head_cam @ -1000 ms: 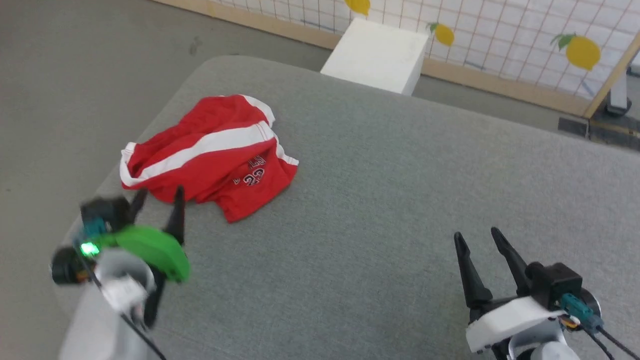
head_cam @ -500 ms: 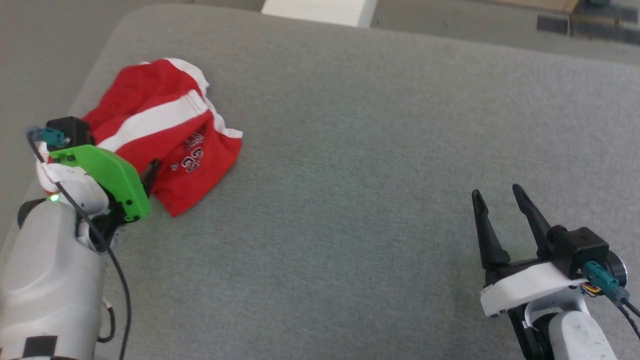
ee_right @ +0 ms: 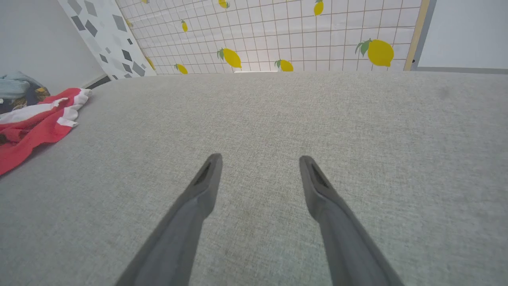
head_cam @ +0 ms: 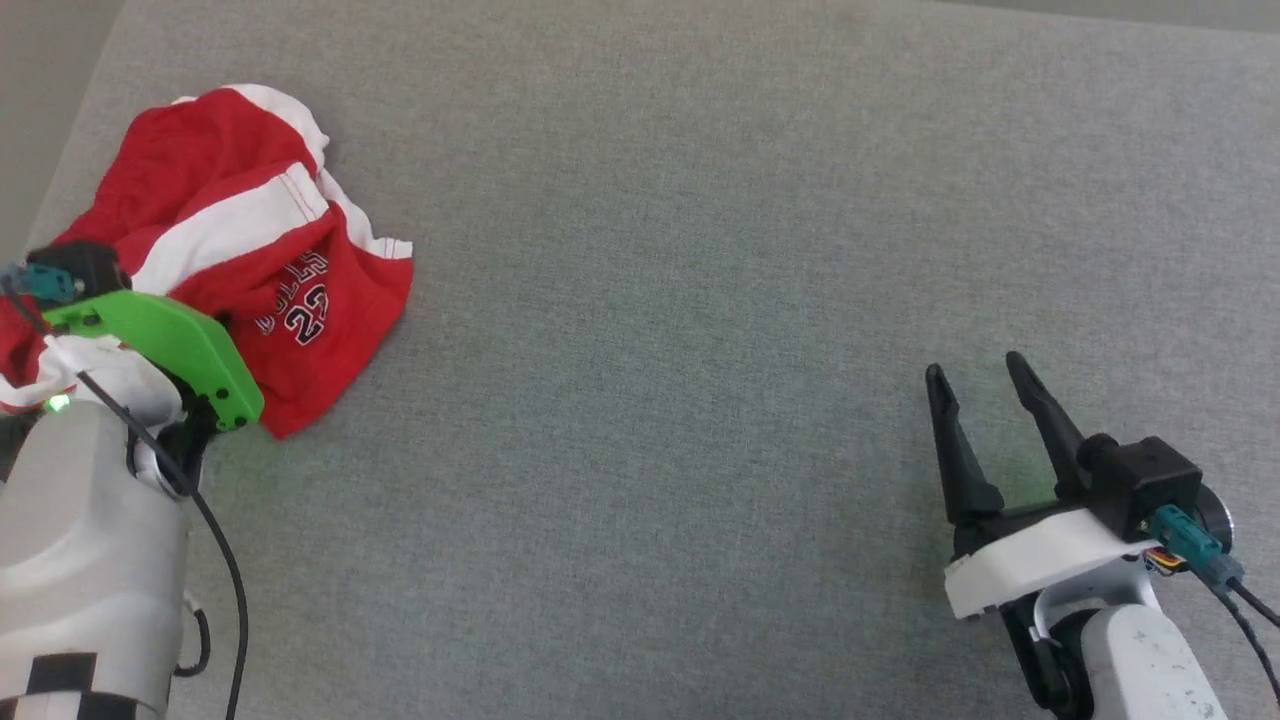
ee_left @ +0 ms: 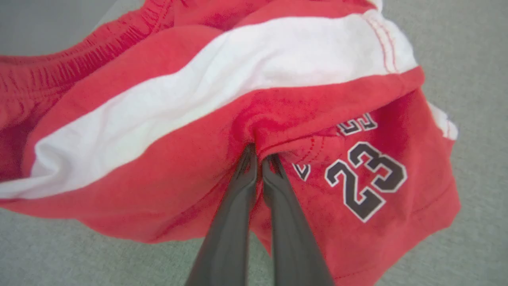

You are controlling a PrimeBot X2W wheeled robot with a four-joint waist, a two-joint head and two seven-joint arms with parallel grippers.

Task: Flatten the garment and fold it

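Grey cloth surface [head_cam: 700, 300] is noted across the head view, with the garment [head_cam: 190, 160] lying crumpled at ten o'clock, close to the surface's left edge. The garment is recorded as red shorts, bunched rather than flat, with a broad white stripe [ee_left: 190, 99] running across the upper fold and a gathered waistband [ee_left: 59, 67] at ten o'clock in the left wrist view. A dark number 23 [ee_left: 365, 178] outlined in white is seen on the leg at four o'clock in that view, with partly hidden lettering above it. The left gripper [ee_left: 260, 157] is seen with its two dark fingers pressed together on a pinch of red fabric just below the stripe, the cloth puckered around the tips. In the head view these fingers are hidden under the arm's green cover [head_cam: 170, 345], at nine o'clock. The right gripper [head_cam: 975, 368] is observed at four o'clock in the head view, well apart from the garment, its fingers spread with nothing between them and bare grey cloth beneath. In the right wrist view the garment [ee_right: 31, 127] appears at nine o'clock, and a tiled wall [ee_right: 301, 31] with yellow lemon prints is noted at twelve o'clock.
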